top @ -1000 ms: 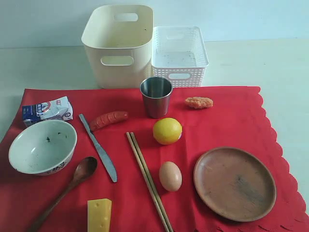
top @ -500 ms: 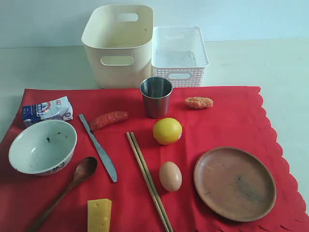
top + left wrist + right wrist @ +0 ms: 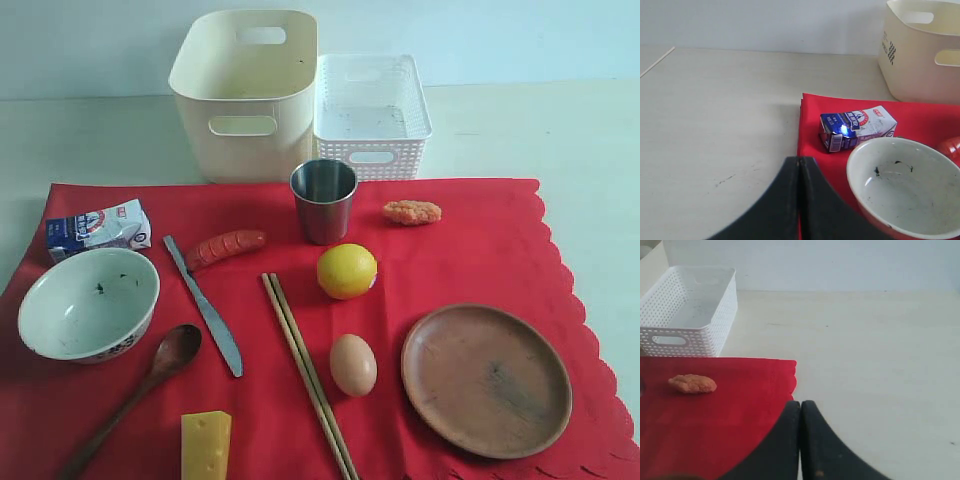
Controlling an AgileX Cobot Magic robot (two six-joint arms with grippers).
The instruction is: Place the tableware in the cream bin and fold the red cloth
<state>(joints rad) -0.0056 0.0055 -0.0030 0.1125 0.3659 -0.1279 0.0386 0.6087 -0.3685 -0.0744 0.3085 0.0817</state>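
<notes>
The red cloth (image 3: 470,250) lies flat on the table. On it rest a white bowl (image 3: 88,303), a steel cup (image 3: 323,200), a metal knife (image 3: 205,305), a dark wooden spoon (image 3: 140,390), wooden chopsticks (image 3: 305,365) and a brown wooden plate (image 3: 486,379). The cream bin (image 3: 247,92) stands behind the cloth. Neither arm shows in the exterior view. My left gripper (image 3: 799,161) is shut and empty above the cloth's edge, near the bowl (image 3: 905,185). My right gripper (image 3: 800,403) is shut and empty over the scalloped edge of the cloth (image 3: 715,410).
A white lattice basket (image 3: 370,115) stands right of the bin. Food lies among the tableware: a sausage (image 3: 225,246), lemon (image 3: 346,271), egg (image 3: 353,364), cheese (image 3: 206,445), a fried nugget (image 3: 411,212), and a milk carton (image 3: 97,227).
</notes>
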